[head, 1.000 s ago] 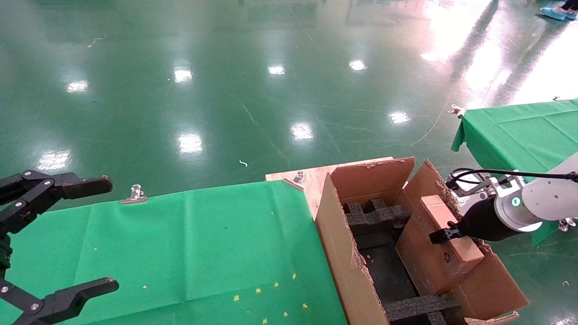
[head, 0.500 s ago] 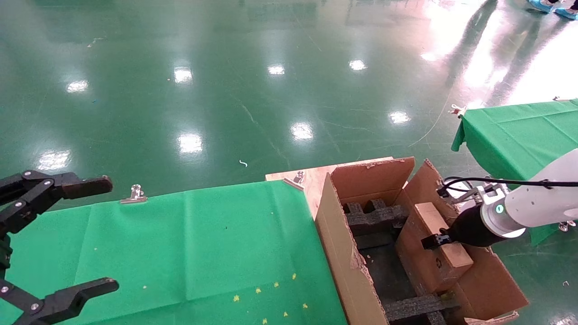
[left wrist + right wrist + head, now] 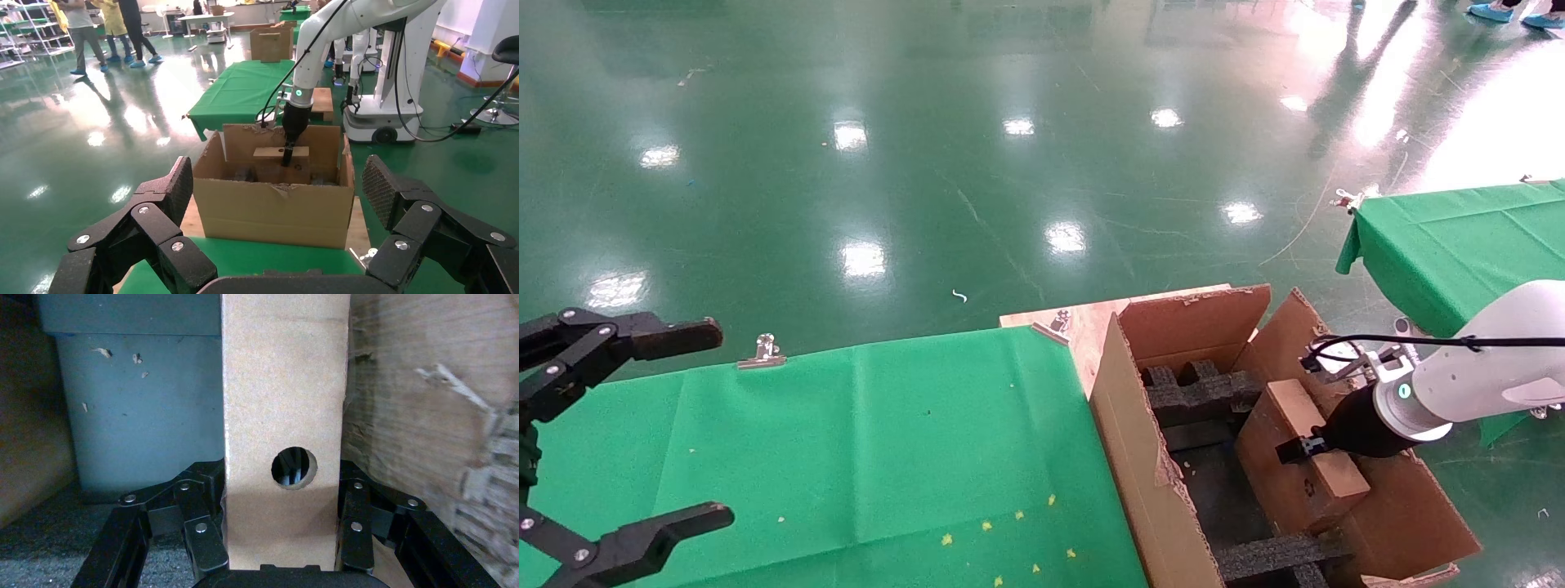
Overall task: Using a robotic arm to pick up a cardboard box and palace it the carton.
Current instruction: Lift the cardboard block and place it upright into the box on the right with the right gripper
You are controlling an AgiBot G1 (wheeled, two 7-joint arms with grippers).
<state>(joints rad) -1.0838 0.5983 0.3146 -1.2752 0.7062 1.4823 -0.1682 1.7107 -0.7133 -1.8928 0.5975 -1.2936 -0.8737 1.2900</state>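
The small closed brown cardboard box (image 3: pixel 1299 461) sits inside the large brown flapped carton (image 3: pixel 1148 490), pinched on both sides by the right arm's black multi-link gripper (image 3: pixel 281 530); the left gripper (image 3: pixel 641 433) hangs spread open.

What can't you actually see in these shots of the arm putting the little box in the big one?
- Head view: the small brown cardboard box hides its own underside; resting or hanging, unclear.
- Right wrist view: right gripper fingertips hidden behind that box.
- Large torn-flapped carton: near end cut off by the picture's edge.

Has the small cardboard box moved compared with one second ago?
Yes. Held by the right gripper, the cardboard box has gone lower and leftward, deeper into the carton, judged against its fixed left wall.
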